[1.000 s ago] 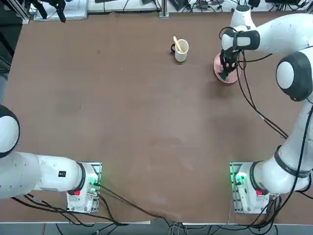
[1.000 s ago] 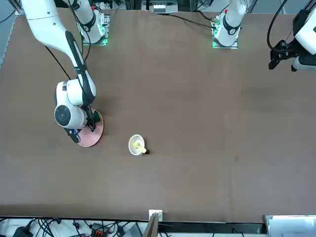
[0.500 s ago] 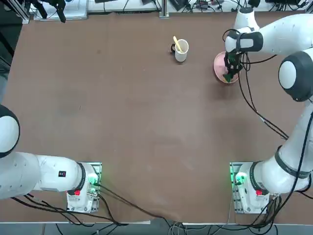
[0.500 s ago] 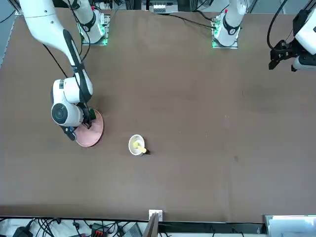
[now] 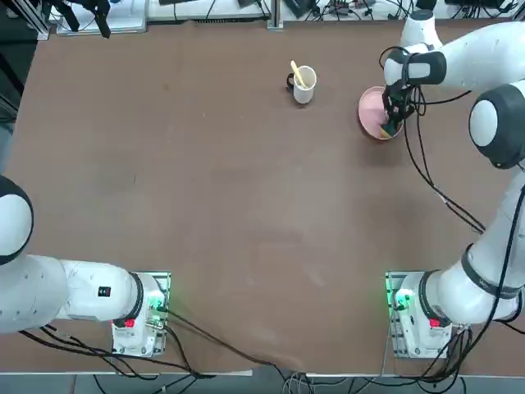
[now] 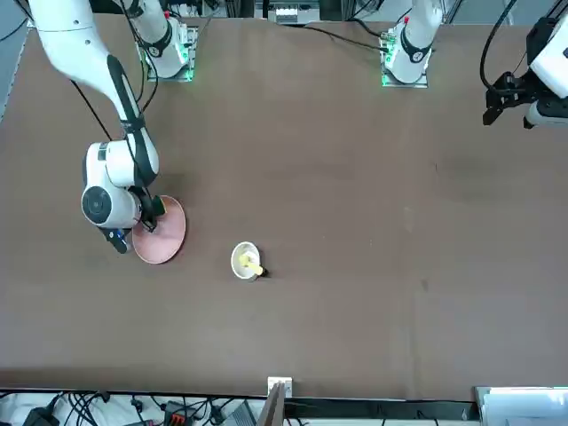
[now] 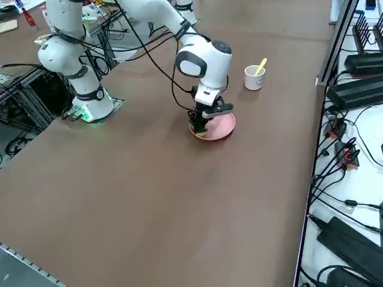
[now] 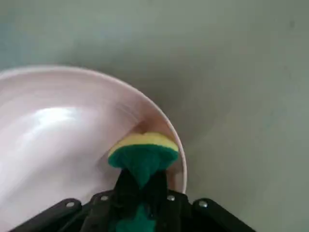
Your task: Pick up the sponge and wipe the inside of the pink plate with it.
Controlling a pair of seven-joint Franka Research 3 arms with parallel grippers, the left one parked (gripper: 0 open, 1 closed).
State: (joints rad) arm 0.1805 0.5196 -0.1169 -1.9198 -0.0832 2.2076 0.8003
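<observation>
**Sponge pressed inside the plate's rim**

Sponge (image 8: 143,153) sits pinched in the closed right gripper (image 8: 140,193), yellow base down against the pink plate (image 8: 58,140) just inside its rim. Off to one side stands a white mug (image 5: 303,84). Wiping looks underway; next, I'd say, comes a move off the plate to the side, keeping hold of the sponge.

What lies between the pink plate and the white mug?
Only bare table, seen in the top view, separates the pink plate from the white mug.
</observation>
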